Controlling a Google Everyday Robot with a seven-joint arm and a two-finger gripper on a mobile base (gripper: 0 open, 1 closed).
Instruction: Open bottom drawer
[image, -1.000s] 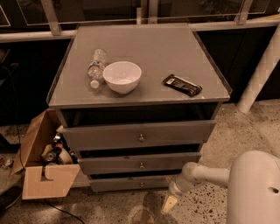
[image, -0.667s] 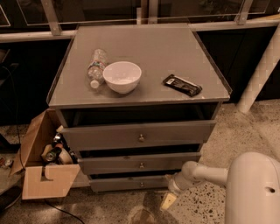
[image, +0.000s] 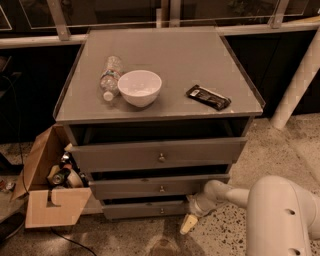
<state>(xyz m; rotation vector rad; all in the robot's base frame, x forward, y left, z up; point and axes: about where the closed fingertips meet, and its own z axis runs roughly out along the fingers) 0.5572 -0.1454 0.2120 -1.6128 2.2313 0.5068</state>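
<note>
The grey cabinet (image: 165, 80) has three drawer fronts, each with a small brass knob. The bottom drawer (image: 145, 210) is the slimmest, lowest front, with its knob (image: 161, 210) at centre, just above the floor. The mid-sized drawer (image: 150, 187) and the tallest top drawer (image: 155, 156) sit above it, both standing out a little from the frame. My gripper (image: 189, 223) hangs at the end of the white arm (image: 225, 194), low at the right end of the bottom drawer, with a pale fingertip pointing down toward the floor.
On the cabinet top lie a clear plastic bottle (image: 110, 75), a white bowl (image: 140, 87) and a dark snack packet (image: 208, 97). An open cardboard box (image: 50, 195) with cans stands at the left. A white post (image: 297, 80) leans at the right. The floor is speckled stone.
The arm has shifted slightly left and down along the cabinet's lower right corner. The drawers have not visibly moved.
</note>
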